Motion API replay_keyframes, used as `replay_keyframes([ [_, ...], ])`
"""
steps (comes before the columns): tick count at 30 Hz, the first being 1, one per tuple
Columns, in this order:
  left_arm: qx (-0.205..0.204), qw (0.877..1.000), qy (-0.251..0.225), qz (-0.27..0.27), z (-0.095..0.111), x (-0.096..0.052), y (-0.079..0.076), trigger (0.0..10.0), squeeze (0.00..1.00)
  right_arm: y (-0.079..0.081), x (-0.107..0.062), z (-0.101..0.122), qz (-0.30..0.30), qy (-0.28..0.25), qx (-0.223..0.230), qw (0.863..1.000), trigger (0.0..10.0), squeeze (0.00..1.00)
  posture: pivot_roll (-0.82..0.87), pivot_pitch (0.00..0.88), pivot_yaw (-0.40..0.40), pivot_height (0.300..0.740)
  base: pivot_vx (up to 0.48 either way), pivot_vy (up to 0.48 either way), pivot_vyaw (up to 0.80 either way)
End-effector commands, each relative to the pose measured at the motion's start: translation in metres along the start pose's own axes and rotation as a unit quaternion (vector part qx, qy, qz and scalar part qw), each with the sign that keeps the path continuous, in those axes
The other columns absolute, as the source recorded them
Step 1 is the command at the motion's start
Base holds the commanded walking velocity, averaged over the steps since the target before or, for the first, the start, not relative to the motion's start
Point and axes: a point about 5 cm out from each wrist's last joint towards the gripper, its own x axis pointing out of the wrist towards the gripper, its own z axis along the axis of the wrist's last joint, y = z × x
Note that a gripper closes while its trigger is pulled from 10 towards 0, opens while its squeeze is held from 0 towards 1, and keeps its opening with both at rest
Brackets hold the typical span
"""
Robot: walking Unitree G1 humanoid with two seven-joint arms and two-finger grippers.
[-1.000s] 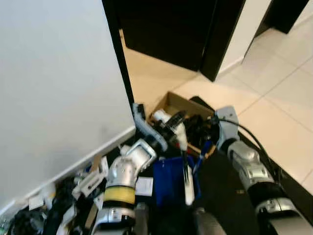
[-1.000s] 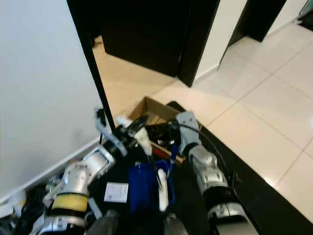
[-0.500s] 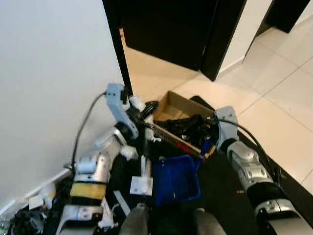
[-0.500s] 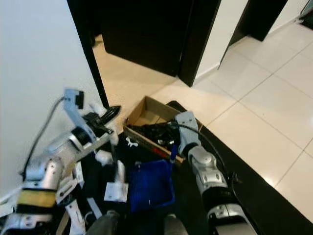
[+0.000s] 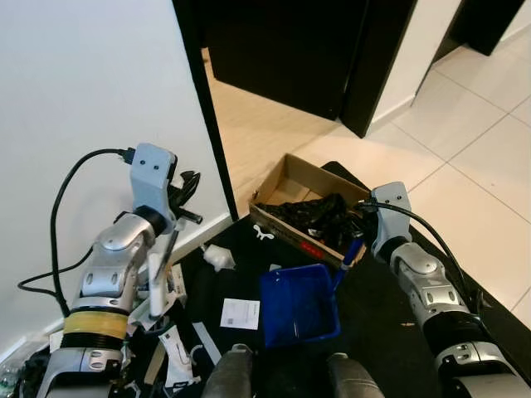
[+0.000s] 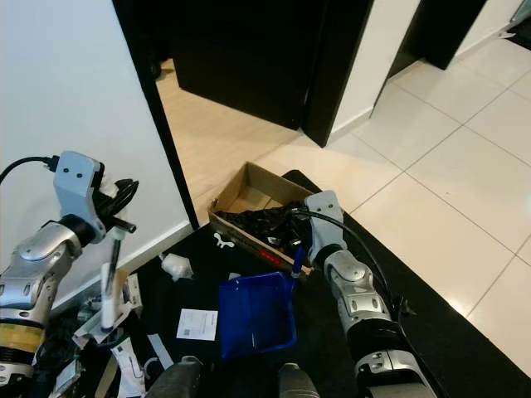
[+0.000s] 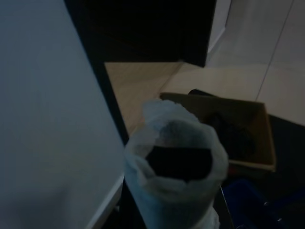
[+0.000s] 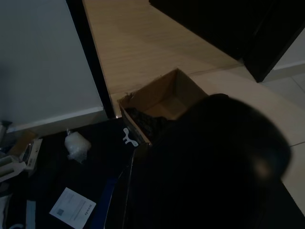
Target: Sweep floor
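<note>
My left gripper [image 5: 186, 197] is raised beside the white wall, shut on a white brush handle [image 5: 163, 259] that hangs down from it. The handle's wrapped end [image 7: 174, 176] faces the left wrist view. A blue dustpan [image 5: 299, 303] rests tilted on the black mat [image 5: 377, 319] in front of me. Its blue handle [image 5: 352, 248] runs up to my right gripper [image 5: 362, 225], which is shut on it beside a cardboard box [image 5: 292, 174]. A dark shape blocks much of the right wrist view.
The box holds black stuff [image 5: 319, 215]. On the mat lie a crumpled white wad [image 5: 217, 257], a printed slip [image 5: 241, 313] and a small white scrap [image 5: 263, 235]. Clutter [image 5: 170, 348] lines the wall base. A black door frame [image 5: 207, 124] stands ahead, with tiled floor [image 5: 481, 166] to the right.
My left arm has swung from over the dustpan out to the left beside the wall, carrying the white handle. The dustpan and right arm have barely moved.
</note>
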Motion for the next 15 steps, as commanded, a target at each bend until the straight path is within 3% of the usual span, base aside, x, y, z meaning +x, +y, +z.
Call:
replay_keyframes([
  [1,0.001,0.999,0.037,0.025,-0.013,-0.012,0.013,10.0,0.0,0.0,-0.005,-0.008,-0.001,0.012,0.003,1.0,10.0,0.0,0.11,0.199,0.023,0.74,0.0,0.0,0.0],
  [3,-0.024,0.995,0.076,0.054,-0.033,-0.022,0.02,10.0,0.0,-0.001,-0.006,-0.009,-0.002,0.014,0.003,1.0,10.0,0.0,0.11,0.201,0.023,0.74,0.0,0.0,0.0],
  [4,-0.024,0.995,0.076,0.054,-0.033,-0.022,0.02,10.0,0.0,-0.001,-0.006,-0.009,-0.002,0.014,0.003,1.0,10.0,0.0,0.11,0.201,0.023,0.74,0.0,0.0,0.0],
  [5,-0.03,0.99,0.112,0.076,-0.057,-0.033,0.022,10.0,0.0,-0.001,-0.006,-0.009,-0.003,0.015,0.003,1.0,10.0,0.0,0.11,0.203,0.023,0.74,0.0,0.0,0.0],
  [6,-0.029,0.988,0.127,0.081,-0.067,-0.038,0.021,10.0,0.0,-0.001,-0.006,-0.009,-0.003,0.015,0.003,1.0,10.0,0.0,0.11,0.203,0.023,0.74,0.0,0.0,0.0],
  [8,-0.028,0.987,0.136,0.083,-0.074,-0.042,0.02,10.0,0.0,-0.002,-0.007,-0.009,-0.004,0.015,0.003,1.0,10.0,0.0,0.11,0.205,0.017,0.74,0.0,0.0,0.0],
  [12,-0.048,0.98,0.175,0.086,-0.102,-0.058,0.012,10.0,0.0,-0.002,-0.005,-0.008,0.0,0.015,0.0,1.0,10.0,0.0,0.11,0.208,0.007,0.74,0.0,0.0,0.0],
  [15,-0.1,0.979,0.169,0.061,-0.114,-0.064,-0.003,10.0,0.0,-0.002,-0.004,-0.005,0.003,0.014,-0.002,1.0,10.0,0.0,0.11,0.209,0.0,0.74,0.0,0.0,0.0],
])
